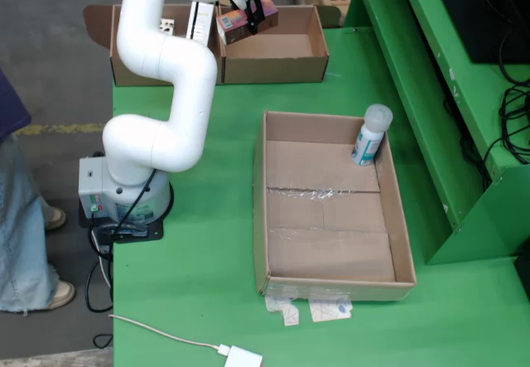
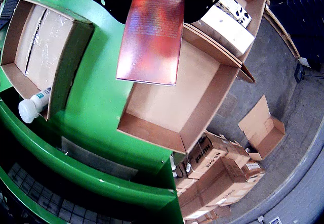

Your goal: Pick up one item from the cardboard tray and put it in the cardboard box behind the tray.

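A red carton (image 1: 234, 24) is held in my gripper (image 1: 251, 15), which is shut on it, above the left part of the open cardboard box (image 1: 281, 59) at the back of the green table. The wrist view shows the red carton (image 2: 153, 32) hanging from the gripper over that cardboard box (image 2: 167, 100), whose floor looks bare. The cardboard tray (image 1: 331, 255) lies in the middle of the table. A white bottle (image 1: 370, 135) with blue print leans in the tray's far right corner. The same white bottle (image 2: 34, 104) appears at the tray (image 2: 30, 37) in the wrist view.
A second cardboard box (image 1: 137, 69) stands left of the target box, with a white carton (image 2: 225, 23) inside. A green shelf frame (image 1: 431, 94) runs along the right. A person's leg (image 1: 21, 218) is at the far left. A white cable (image 1: 166, 334) lies at the table's front edge.
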{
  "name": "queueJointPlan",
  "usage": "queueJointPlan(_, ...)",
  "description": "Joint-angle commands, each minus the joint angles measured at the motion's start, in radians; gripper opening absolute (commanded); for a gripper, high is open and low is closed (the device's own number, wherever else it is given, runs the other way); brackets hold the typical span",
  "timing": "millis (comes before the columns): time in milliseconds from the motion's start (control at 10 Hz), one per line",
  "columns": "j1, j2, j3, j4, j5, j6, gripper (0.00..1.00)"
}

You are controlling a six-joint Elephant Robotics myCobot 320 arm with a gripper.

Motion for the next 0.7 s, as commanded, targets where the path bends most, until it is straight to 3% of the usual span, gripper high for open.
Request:
queueJointPlan(0, 0.024, -0.023, 0.029, 0.148, -0.038, -0.009, 0.00)
queueJointPlan(300, 0.046, -0.089, 0.029, 0.268, -0.071, -0.006, 0.00)
queueJointPlan(500, 0.061, -0.189, 0.029, 0.498, -0.149, -0.037, 0.00)
queueJointPlan(600, 0.081, -0.303, 0.029, 0.808, -0.311, -0.127, 0.00)
